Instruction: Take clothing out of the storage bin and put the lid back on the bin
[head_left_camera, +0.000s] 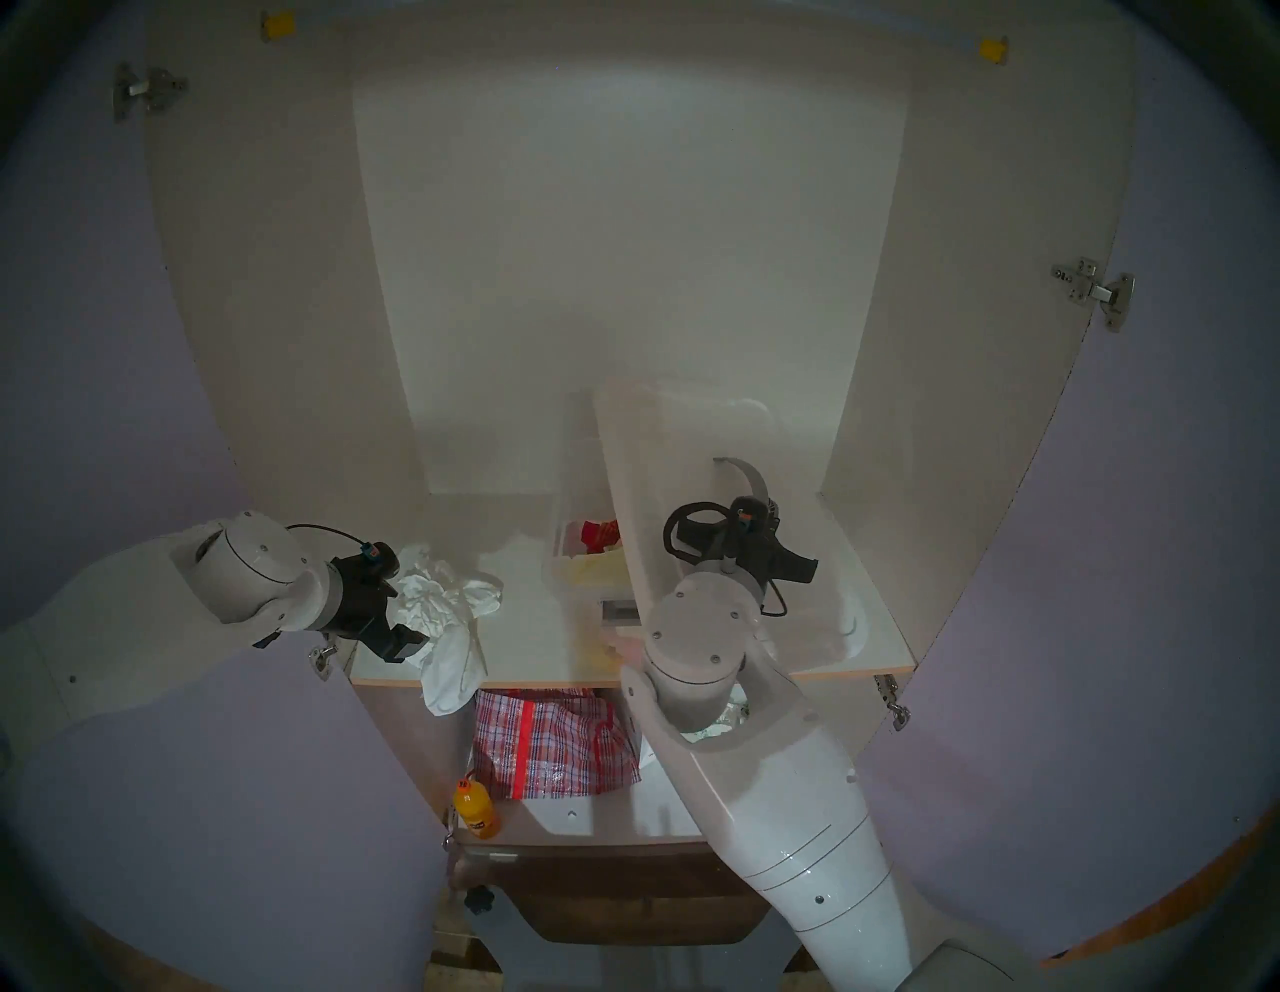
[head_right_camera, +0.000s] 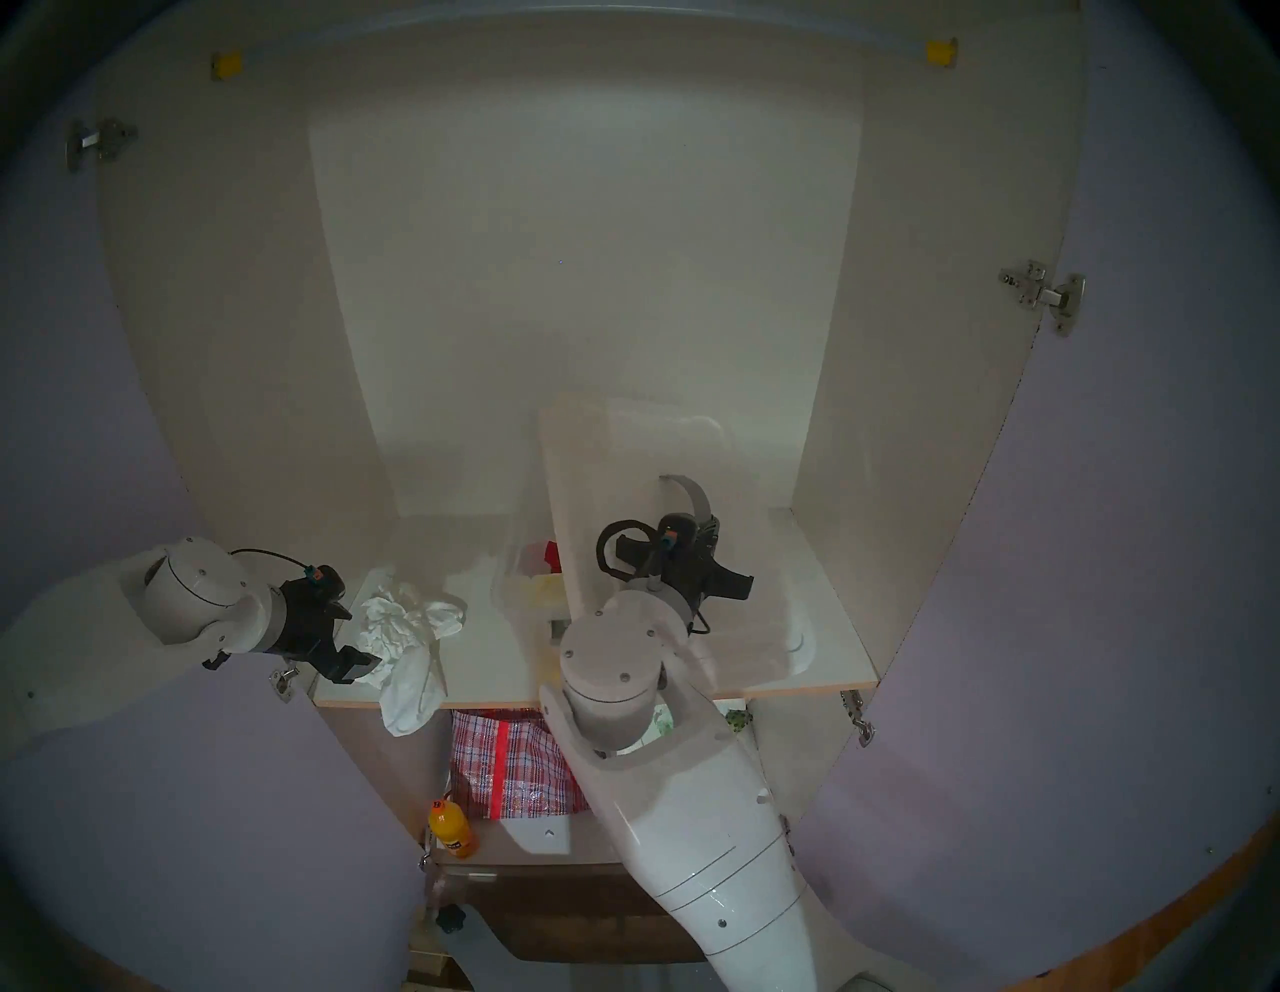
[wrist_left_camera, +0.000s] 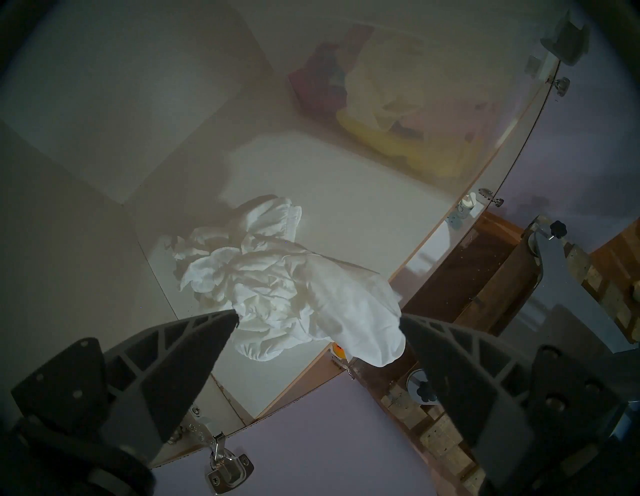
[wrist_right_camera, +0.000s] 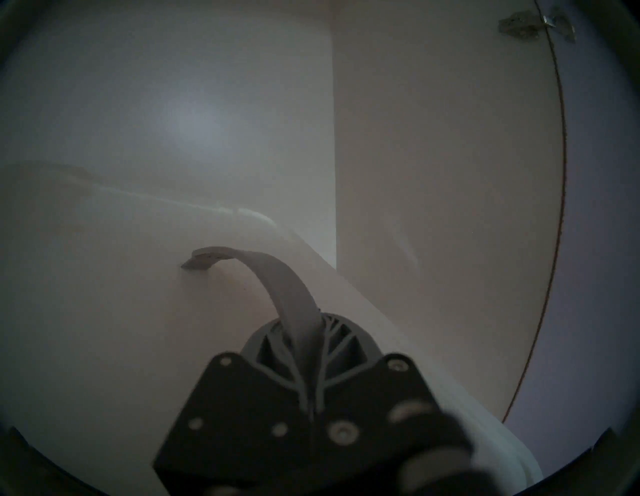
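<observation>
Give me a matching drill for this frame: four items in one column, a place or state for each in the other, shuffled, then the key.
Items
1. white garment
2. lid
3. pale yellow cloth
4. red-checked bag

Places or states
A. on the lower shelf
B. inside the storage bin
C. held tilted by its grey strap in the right gripper
D. crumpled on the upper shelf, draping over its front edge, below the open left gripper

Pairs: 1-D, 2-C, 3-B, 4-A

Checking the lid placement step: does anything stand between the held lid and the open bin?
Nothing visible does. The right claw holds the lid tilted above the storage bin; the white garment lies left of it.
</observation>
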